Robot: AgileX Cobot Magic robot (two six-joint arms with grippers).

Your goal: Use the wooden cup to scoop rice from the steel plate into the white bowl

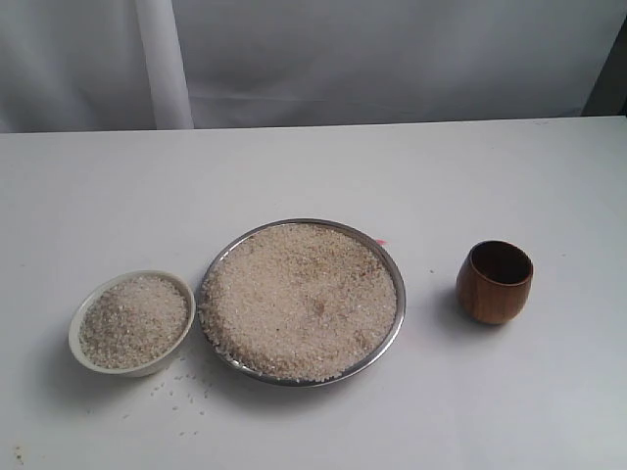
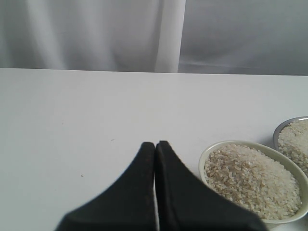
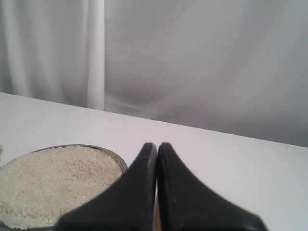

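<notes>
The wooden cup (image 1: 495, 282) stands upright on the surface (image 1: 294, 166), right of the steel plate (image 1: 400, 323), on the right gripper's (image 3: 157, 144) side. Its fingers are pressed together, empty, like the left gripper's (image 2: 155, 143).

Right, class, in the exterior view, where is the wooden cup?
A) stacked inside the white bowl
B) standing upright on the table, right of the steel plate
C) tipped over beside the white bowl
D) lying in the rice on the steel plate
B: the wooden cup stands upright on the table, apart from the steel plate, off its right rim.
</notes>
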